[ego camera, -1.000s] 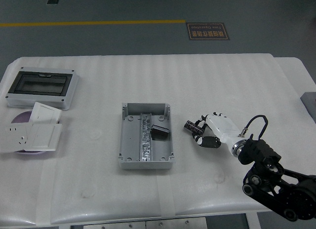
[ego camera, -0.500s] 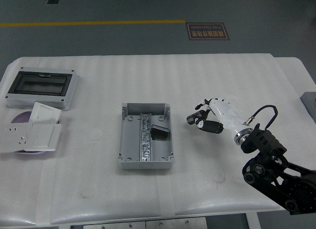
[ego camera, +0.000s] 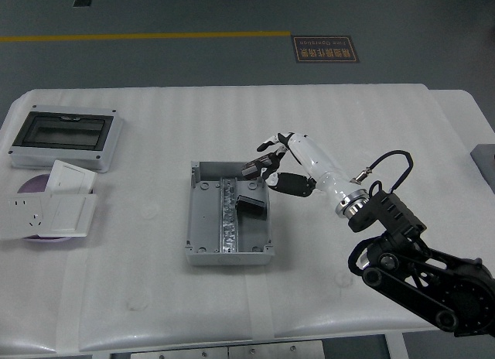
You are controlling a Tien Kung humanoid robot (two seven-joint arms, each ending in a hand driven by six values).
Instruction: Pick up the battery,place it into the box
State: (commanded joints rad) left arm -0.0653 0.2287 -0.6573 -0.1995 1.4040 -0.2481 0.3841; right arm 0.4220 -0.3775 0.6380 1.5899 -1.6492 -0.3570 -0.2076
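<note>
Right hand (ego camera: 272, 167) pinching the battery (ego camera: 252, 170) between fingertips, hovering just over the box's (ego camera: 203, 220) far right corner, so carry step, pretty much at the drop. Next up, by the look of it: lower a touch, clear the rim, loosen the fingers so the battery lands inside and not on the wall. Already one dark block (ego camera: 251, 205) sitting in the box beside the metal rail, so better to aim clear of it. Left hand nowhere in view. Count: one battery, one open box, one dark block inside, one lidded enclosure (ego camera: 66, 138) far left on the table (ego camera: 348, 127), three white plates (ego camera: 48, 206) stacked near it, one purple disc (ego camera: 31, 184) underneath.
</note>
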